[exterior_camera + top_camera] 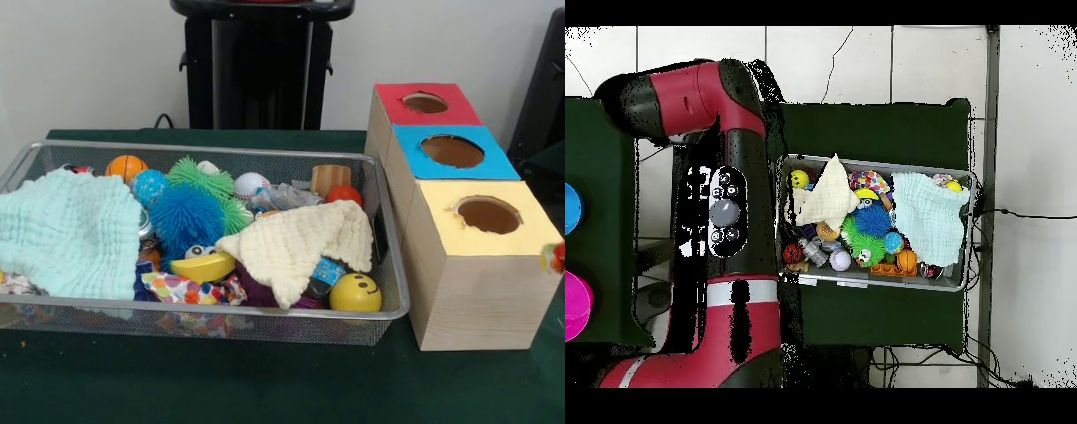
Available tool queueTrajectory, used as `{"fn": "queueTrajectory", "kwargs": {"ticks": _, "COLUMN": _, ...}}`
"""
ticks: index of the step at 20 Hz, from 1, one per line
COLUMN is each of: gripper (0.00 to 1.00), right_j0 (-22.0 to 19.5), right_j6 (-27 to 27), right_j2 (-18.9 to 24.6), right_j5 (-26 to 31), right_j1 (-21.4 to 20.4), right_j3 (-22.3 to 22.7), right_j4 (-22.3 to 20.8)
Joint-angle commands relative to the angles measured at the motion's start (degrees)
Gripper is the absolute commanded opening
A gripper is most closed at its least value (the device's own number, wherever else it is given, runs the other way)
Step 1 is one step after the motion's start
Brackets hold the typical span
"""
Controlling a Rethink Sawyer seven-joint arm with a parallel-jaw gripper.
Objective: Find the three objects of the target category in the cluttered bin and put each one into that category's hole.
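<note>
The wire mesh bin (221, 305) sits on the green table, full of toys. One dotted fabric piece (181, 289) lies at its front, under a yellow toy. Another patterned scrap (13, 283) peeks out under the mint cloth at the left. A small red, yellow and white bit (554, 256) shows at the right edge beside the yellow box, cut off. The yellow-topped hole (488, 215) is open. In the overhead view a dotted piece (868, 182) lies in the bin (875, 285). The red arm (730, 210) covers the boxes there. No gripper shows.
A mint-green cloth (66, 234) and a cream cloth (296, 243) cover much of the bin. Blue (185, 216) and green (201, 177) spiky balls, an orange ball (126, 167) and a yellow smiley ball (355, 291) lie among them. Blue-topped (452, 151) and red-topped (425, 102) holes stand behind the yellow one.
</note>
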Motion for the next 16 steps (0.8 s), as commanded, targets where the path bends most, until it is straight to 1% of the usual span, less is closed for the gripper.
{"fn": "queueTrajectory", "kwargs": {"ticks": 1, "gripper": 0.0, "right_j0": -0.7, "right_j6": -5.1, "right_j2": 1.7, "right_j5": 9.18, "right_j1": -8.99, "right_j3": 17.84, "right_j4": 0.01}}
{"fn": "queueTrajectory", "kwargs": {"ticks": 2, "gripper": 0.0, "right_j0": -0.75, "right_j6": -4.77, "right_j2": 2.25, "right_j5": 9.53, "right_j1": -9.57, "right_j3": 19.38, "right_j4": 0.49}}
{"fn": "queueTrajectory", "kwargs": {"ticks": 4, "gripper": 0.0, "right_j0": -0.47, "right_j6": -4.09, "right_j2": 2.44, "right_j5": 9.04, "right_j1": -10.16, "right_j3": 20.69, "right_j4": 0.24}}
{"fn": "queueTrajectory", "kwargs": {"ticks": 10, "gripper": 0.0, "right_j0": 0.33, "right_j6": -2.73, "right_j2": 2.06, "right_j5": 8.96, "right_j1": -11.78, "right_j3": 22.73, "right_j4": -1.06}}
{"fn": "queueTrajectory", "kwargs": {"ticks": 16, "gripper": 0.0, "right_j0": 0.94, "right_j6": -1.06, "right_j2": 1.41, "right_j5": 6.52, "right_j1": -12.12, "right_j3": 25.27, "right_j4": -2.57}}
